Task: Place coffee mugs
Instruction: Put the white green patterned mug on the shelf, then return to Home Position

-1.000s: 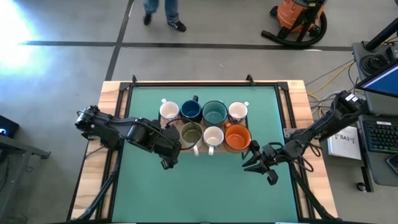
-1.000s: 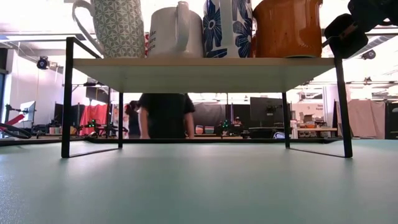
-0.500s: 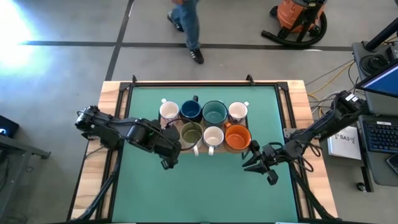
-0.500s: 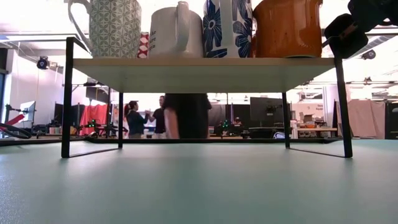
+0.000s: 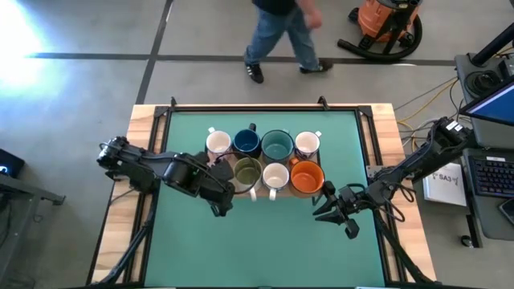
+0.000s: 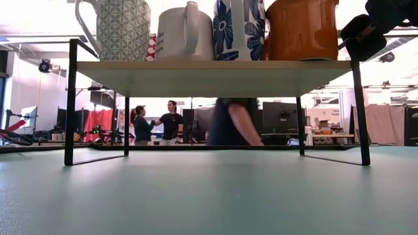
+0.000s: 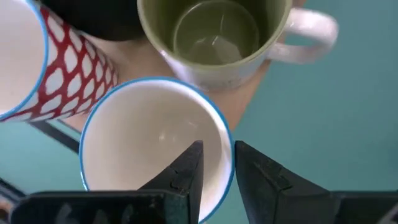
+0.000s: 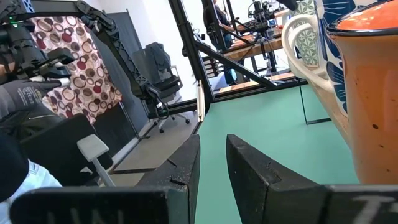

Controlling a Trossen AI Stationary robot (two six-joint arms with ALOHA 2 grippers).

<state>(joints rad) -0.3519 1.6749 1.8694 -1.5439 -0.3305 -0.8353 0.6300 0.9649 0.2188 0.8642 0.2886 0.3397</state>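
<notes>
Mugs are gathered in two rows on a raised rack (image 5: 321,156) near the far middle of the green table (image 5: 265,241). In the far row a white mug (image 5: 218,144), a navy mug (image 5: 246,143), a larger teal mug (image 5: 277,145) and another white mug (image 5: 307,144) are seen from above. In the near row an olive green mug (image 5: 246,171), a cream mug (image 5: 275,176) and an orange mug (image 5: 306,177) are set side by side, each touching its neighbour.

The left gripper (image 5: 218,202) is placed at the near left corner of the rack. In the left wrist view its fingers (image 7: 186,177) are seen on either side of the rim of a blue-rimmed white mug (image 7: 149,137), one inside and one outside. The rim is being let go. Just beside that mug stand the olive green one and a red-and-white patterned mug (image 7: 68,68).

The right gripper (image 5: 331,210) is held above the table just near of the orange mug, apart from it. Its fingers (image 8: 183,168) are parted a little with nothing between them.

From table height the rack's shelf is seen on thin black legs, with the mugs above it. People (image 6: 171,121) are seen in the room behind.
</notes>
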